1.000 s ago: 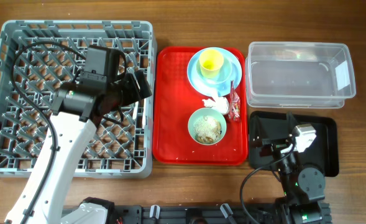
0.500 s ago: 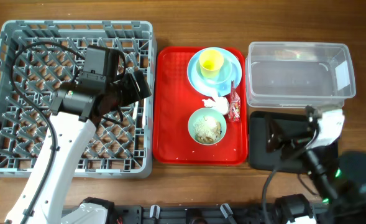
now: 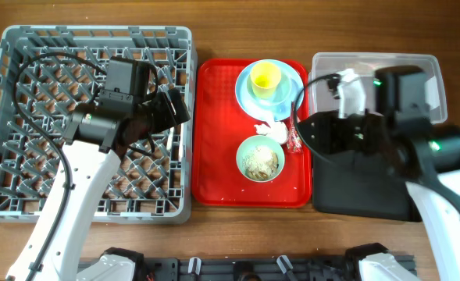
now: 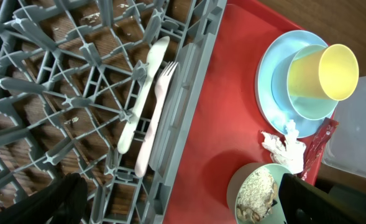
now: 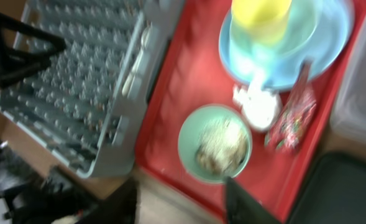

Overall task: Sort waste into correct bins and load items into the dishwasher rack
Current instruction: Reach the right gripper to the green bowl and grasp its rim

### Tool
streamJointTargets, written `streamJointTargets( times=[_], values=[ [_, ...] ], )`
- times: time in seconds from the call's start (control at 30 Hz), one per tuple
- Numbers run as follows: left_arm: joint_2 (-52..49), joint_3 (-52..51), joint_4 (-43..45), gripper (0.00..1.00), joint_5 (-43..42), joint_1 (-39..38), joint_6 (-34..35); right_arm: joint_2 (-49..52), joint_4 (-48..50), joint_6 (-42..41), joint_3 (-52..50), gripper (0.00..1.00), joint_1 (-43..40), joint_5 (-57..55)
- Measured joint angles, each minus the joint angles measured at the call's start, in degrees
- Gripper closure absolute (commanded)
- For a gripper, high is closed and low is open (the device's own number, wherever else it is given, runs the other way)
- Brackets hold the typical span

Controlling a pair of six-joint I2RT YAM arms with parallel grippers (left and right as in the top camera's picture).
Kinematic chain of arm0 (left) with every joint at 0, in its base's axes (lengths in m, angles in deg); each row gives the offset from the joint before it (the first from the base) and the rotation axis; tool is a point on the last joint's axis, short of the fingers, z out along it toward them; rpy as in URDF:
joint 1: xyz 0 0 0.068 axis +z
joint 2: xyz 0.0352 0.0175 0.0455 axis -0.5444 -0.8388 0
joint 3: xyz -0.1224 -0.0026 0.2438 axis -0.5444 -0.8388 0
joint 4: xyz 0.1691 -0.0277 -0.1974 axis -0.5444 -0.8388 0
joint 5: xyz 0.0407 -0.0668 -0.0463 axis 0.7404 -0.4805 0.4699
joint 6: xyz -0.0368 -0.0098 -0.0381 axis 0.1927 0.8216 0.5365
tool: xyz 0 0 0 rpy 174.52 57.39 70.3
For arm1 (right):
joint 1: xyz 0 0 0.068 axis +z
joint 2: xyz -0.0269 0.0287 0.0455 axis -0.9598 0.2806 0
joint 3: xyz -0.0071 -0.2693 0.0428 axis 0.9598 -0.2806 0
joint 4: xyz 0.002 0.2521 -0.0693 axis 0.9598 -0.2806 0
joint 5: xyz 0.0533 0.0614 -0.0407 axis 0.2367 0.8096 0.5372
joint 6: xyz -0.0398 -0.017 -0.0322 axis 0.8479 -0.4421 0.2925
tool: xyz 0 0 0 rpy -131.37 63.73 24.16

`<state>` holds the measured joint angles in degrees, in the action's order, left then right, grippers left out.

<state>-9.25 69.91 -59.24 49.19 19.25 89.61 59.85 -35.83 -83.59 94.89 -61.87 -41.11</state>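
Note:
The grey dishwasher rack (image 3: 3, 117) fills the left side; a white knife (image 4: 139, 99) and fork (image 4: 161, 112) lie in it by its right wall. My left gripper (image 4: 189, 208) hangs open over that wall, holding nothing. On the red tray (image 3: 214, 156) a yellow cup (image 3: 265, 76) sits in a pale bowl (image 4: 301, 102) on the blue plate (image 3: 245, 90). The napkin (image 3: 272, 129), wrapper (image 3: 295, 134) and mint bowl (image 3: 261, 158) of rice lie below. My right gripper (image 5: 179, 205) hovers high by the tray's right edge, fingers apart and empty; that view is blurred.
The clear tub (image 3: 370, 62) stands at the back right, with the black tray (image 3: 354, 187) in front of it. My right arm reaches across both. Bare wooden table shows round the rack and the bins.
My right arm has swung up from the front of the black tray, back and left toward the red tray, and its fingers have drawn closer together. The left arm has not moved.

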Motion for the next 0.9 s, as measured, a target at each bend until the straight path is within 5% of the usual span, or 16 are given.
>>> streamJointTargets(
  times=[0.3,0.47,0.7,0.9],
  values=[
    [0.0,0.0,0.0,0.00,0.0,0.0,0.0,2.3,8.7,-7.0,-8.3,0.61,16.9,-9.1],
    [0.0,0.0,0.0,0.00,0.0,0.0,0.0,2.6,24.2,-12.2,-20.0,0.61,25.3,-15.8],
    [0.0,0.0,0.0,0.00,0.0,0.0,0.0,5.9,38.2,-14.1,-30.3,0.62,31.3,-20.4],
    [0.0,0.0,0.0,0.00,0.0,0.0,0.0,12.8,43.5,-14.6,-31.1,0.73,32.0,-23.6]
  ],
)
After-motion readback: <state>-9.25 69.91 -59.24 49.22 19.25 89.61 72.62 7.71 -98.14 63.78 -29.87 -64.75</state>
